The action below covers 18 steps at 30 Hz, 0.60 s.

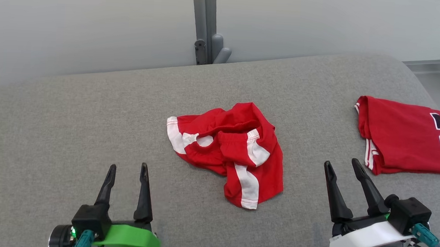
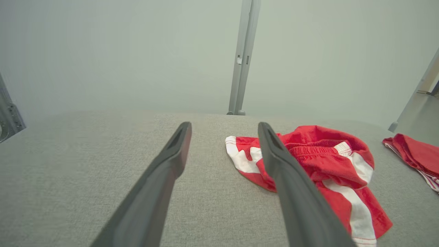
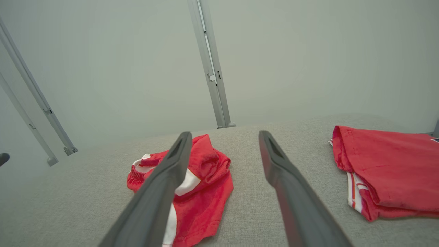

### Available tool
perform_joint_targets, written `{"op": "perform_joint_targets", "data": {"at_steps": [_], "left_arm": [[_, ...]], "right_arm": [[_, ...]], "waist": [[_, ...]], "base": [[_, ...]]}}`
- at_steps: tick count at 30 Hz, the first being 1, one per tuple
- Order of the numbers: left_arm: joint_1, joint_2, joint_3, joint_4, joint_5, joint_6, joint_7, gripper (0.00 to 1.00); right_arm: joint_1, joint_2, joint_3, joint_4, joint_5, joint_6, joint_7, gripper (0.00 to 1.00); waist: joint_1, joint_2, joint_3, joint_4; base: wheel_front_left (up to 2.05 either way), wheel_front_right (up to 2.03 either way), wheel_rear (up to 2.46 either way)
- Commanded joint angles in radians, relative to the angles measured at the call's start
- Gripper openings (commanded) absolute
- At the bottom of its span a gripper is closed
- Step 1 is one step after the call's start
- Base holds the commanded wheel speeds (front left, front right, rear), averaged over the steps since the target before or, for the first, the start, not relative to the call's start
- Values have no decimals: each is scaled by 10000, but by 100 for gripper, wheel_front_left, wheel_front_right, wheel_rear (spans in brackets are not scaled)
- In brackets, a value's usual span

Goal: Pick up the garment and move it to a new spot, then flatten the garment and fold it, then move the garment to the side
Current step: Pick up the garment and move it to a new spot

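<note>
Head view is giving us the whole layout. The garment (image 1: pixel 233 150), a pair of red shorts with white side stripes, is lying in a crumpled heap near the middle of the grey cloth-covered table (image 1: pixel 73 123), well apart from both of our grippers. We are holding the left gripper (image 1: pixel 128 166) at the lower left and the right gripper (image 1: pixel 341 162) at the lower right. Each has its jaws spread wide and is gripping nothing, with the fingers pointing up the table on either side of the heap.

We are judging this flanking stance to be deliberate, since either arm can reach in from its own side. Nothing is lifted yet, so we are taking the pick-up as the step in hand.

Left wrist view is showing the elastic waistband bunched on top of the heap, with one white-edged leg trailing toward us. That loose edge is looking like the easier place to pinch, because the middle is several layers thick.

A folded red jersey (image 1: pixel 403 140) with dark numerals is lying flat at the right end of the table, near our right fingertips but not touching them. We are reading it as a finished piece set aside, so the right arm is needing to stay clear of it while reaching in.
</note>
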Motion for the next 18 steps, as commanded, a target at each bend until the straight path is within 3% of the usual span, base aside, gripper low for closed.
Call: {"op": "perform_joint_targets", "data": {"at_steps": [1,5,9,18], "left_arm": [[151,2,115,-142,209,83,-19,100],[969,-216,694,-564,676,-83,-19,100],[1511,-393,1067,-956,1128,-668,-20,100],[2085,-668,1970,-870,1772,-1536,-21,100]], "right_arm": [[109,17,-37,-8,-72,-4,-10,100],[374,125,-102,-10,-128,-4,-10,100],[583,165,-150,30,-146,-4,-10,100],[1014,32,117,130,-303,-4,-10,100]], "waist": [[1,-1,-257,247],[1,-1,-425,404],[1,-1,-551,512],[1,-1,-657,478]], "base": [[0,0,0],[0,0,0],[0,0,0],[0,0,0]]}}
